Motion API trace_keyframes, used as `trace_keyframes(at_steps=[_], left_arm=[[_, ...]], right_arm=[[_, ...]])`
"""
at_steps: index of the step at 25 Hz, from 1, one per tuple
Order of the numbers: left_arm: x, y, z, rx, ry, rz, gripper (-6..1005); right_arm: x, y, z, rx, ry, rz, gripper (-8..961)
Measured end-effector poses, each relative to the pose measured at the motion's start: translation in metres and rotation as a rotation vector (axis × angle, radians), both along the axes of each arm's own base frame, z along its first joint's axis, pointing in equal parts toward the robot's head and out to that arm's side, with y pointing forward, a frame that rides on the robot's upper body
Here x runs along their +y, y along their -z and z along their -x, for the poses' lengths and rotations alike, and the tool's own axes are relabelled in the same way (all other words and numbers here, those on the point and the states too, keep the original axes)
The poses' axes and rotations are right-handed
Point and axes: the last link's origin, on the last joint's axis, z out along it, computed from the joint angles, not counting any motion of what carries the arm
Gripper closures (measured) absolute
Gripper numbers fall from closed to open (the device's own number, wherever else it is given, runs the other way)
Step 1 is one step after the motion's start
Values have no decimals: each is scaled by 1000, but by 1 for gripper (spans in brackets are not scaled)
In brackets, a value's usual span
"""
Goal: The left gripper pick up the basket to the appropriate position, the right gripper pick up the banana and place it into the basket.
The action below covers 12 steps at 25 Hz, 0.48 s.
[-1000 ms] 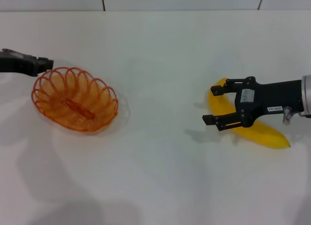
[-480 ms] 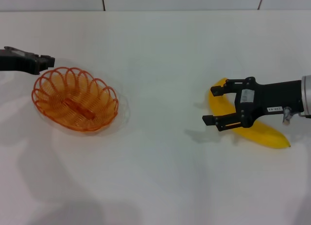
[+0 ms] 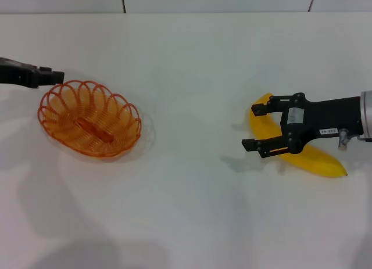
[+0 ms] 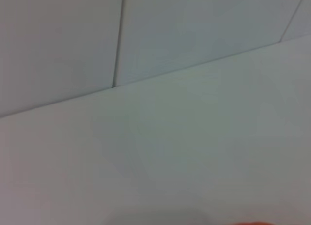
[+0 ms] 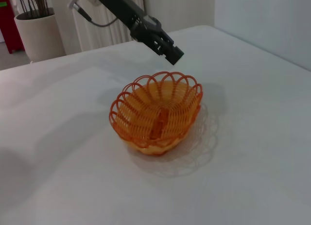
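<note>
Banana [image 3: 302,154] lay under the spread right gripper [image 3: 257,126] (left gripper [image 3: 55,76], grip unclear, by basket [image 3: 90,119]); closing off-centre could roll it.

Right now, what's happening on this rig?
Two-arm banana-into-basket job. The left gripper hangs just off the rim of the orange basket, not holding it; the basket sits on the white table with nothing in it. The right gripper is open above the banana, both fingers crossing over it, and the banana lies on the table, not yet gripped.
</note>
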Motion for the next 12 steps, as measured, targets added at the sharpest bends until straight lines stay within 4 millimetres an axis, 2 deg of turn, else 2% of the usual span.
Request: trace_keyframes(at_steps=[4,9,12], left_arm=[[-2,-10,2,-11,-31,11,674],[-4,-17,6,38,-69,31,431],[-4,-12,7,81,-76,61,419]], right_arm=[[0,0,0,-1,0,-1,75],[0,0,0,-1,-1,0,75],[0,0,0,-1,-1,0,75]])
